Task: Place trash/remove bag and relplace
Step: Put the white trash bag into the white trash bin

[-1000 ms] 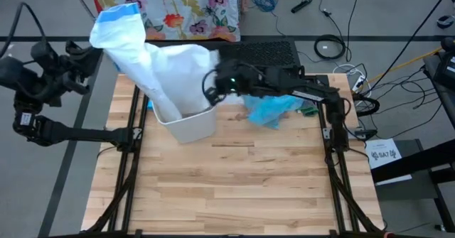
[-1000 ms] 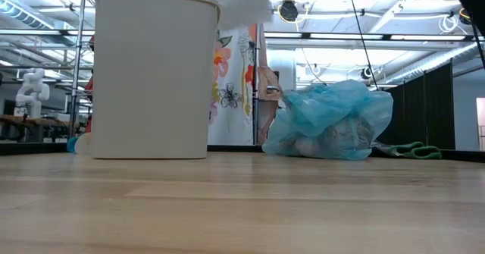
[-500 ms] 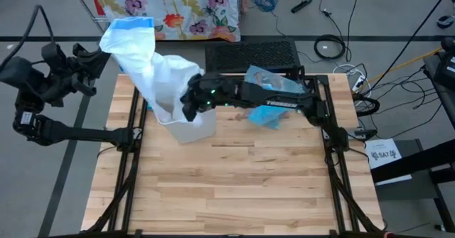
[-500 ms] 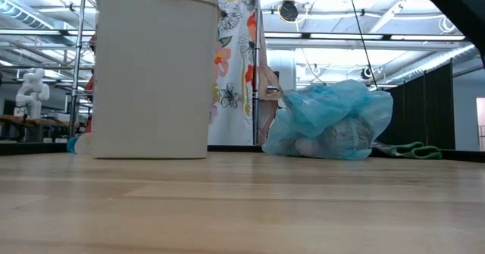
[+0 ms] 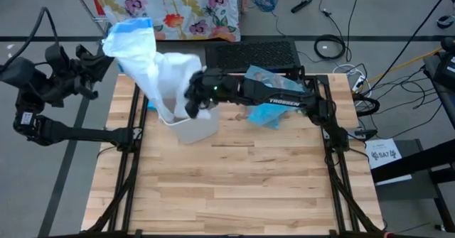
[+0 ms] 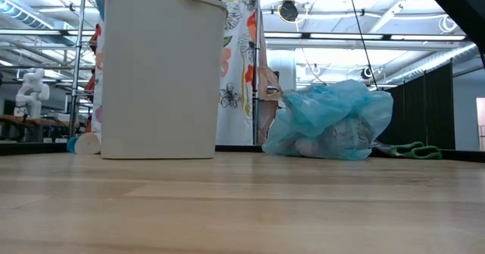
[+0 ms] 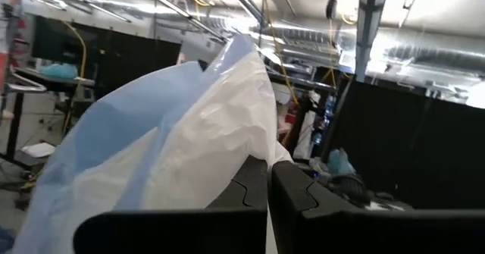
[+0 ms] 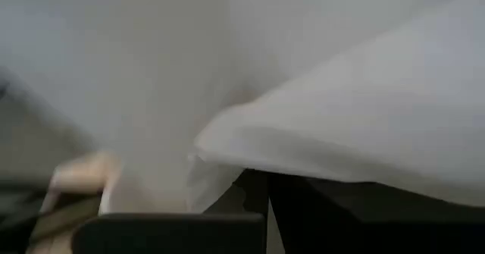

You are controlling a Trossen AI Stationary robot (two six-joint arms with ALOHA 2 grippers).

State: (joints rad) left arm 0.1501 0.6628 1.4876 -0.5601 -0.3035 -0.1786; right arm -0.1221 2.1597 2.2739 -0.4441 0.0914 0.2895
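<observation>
I am fitting the new bag (image 5: 153, 71) into the bin (image 5: 190, 128); the old bag (image 5: 274, 110), knotted up with trash inside, is lying on the table (image 5: 234, 188) beside my right arm, well clear of both sets of jaws, so I am judging the removal step done and the replacing step in hand. My left gripper (image 5: 96, 60) is holding the blue hem high off the table's far left corner, jaws pinched tight on the plastic, as its wrist view shows; the bag is draping from there down toward the bin. My right gripper (image 5: 192, 106) is working at the bin's mouth with jaws closed; white film is bunching right against them, but I cannot tell whether they are gripping it or only pushing it. Next, I reckon, I am needing to spread the hem over the rim without tipping the bin.
</observation>
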